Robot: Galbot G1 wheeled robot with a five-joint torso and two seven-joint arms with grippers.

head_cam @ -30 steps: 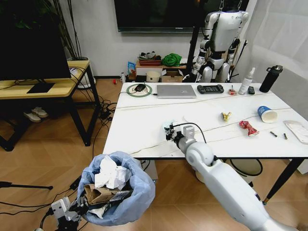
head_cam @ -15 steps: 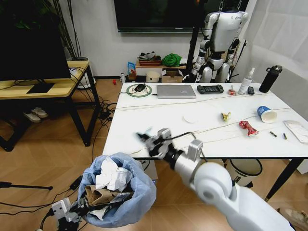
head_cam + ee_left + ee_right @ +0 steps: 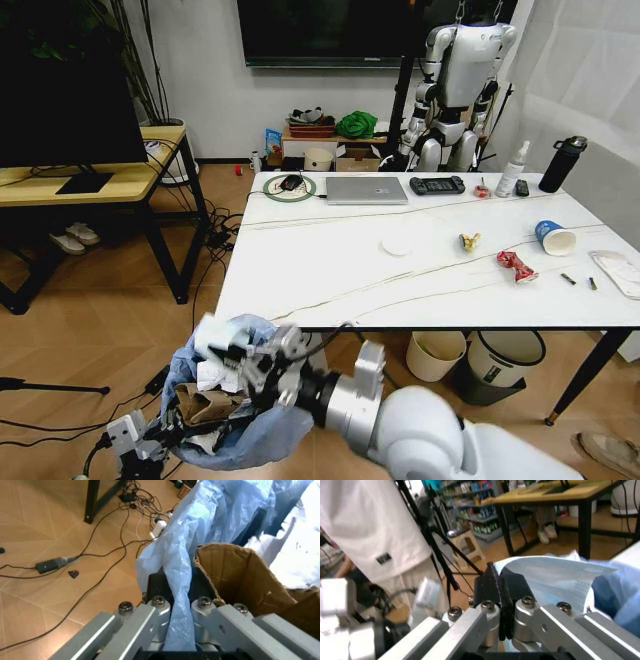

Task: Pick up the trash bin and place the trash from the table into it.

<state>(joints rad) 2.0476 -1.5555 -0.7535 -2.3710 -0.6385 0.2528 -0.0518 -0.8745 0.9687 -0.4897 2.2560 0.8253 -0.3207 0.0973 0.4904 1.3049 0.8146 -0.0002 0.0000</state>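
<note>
The trash bin point(image 3: 265, 425), lined with a bulging light-blue bag, hangs low at my front left, off the table point(image 3: 300, 270). It holds brown cardboard point(image 3: 200, 403) and crumpled white paper point(image 3: 215, 375). My left gripper point(image 3: 130, 440) point(image 3: 179, 592) is shut on the bag-covered rim point(image 3: 175, 566). Right over the bin's mouth, my right gripper point(image 3: 232, 352) point(image 3: 502, 592) is shut on a pale blue-white sheet of trash point(image 3: 555, 577). On the table lie a white round lid point(image 3: 397, 245), a yellow wrapper point(image 3: 468, 241), a red wrapper point(image 3: 517, 265), a blue-white paper cup point(image 3: 555, 237) and a clear packet point(image 3: 617, 270).
A silver laptop point(image 3: 366, 189), black game controller point(image 3: 437, 184), spray bottle point(image 3: 512, 168) and black flask point(image 3: 562, 163) line the table's far edge. A cream bin point(image 3: 437, 355) and a white bin point(image 3: 500, 355) stand under it. A yellow-wood desk point(image 3: 90, 180) is at left; cables cross the floor.
My right arm has swung from the table's front edge up and to the left, carrying the sheet to just above the bin. The bin and left gripper have stayed put.
</note>
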